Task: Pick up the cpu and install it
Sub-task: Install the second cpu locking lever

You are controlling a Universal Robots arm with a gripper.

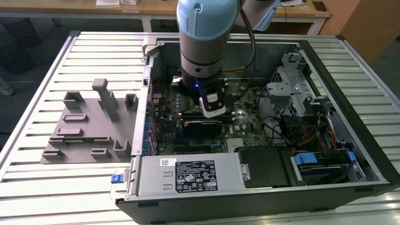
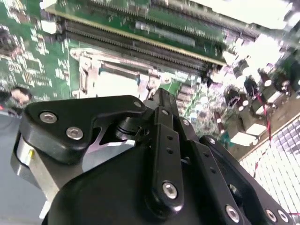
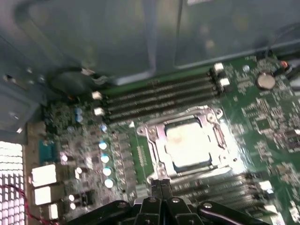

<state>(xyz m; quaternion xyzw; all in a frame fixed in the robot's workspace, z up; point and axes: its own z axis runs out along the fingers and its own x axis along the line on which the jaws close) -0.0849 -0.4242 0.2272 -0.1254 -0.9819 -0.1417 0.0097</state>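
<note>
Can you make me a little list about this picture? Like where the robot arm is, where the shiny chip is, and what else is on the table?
arm: reaching down into the open computer case
gripper: fingers together, just above the socket, holding nothing
cpu: lying flat in the motherboard's socket, inside its metal frame
motherboard: green, on the case floor
grey fixture: on the table, at the exterior view's left of the case
table: slatted metal

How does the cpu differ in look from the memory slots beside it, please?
The cpu is square and pale silvery; the memory slots are long, narrow and dark. The cpu sits inside a metal socket frame; the memory slots run in parallel rows. Both lie flat on the green motherboard.
</note>
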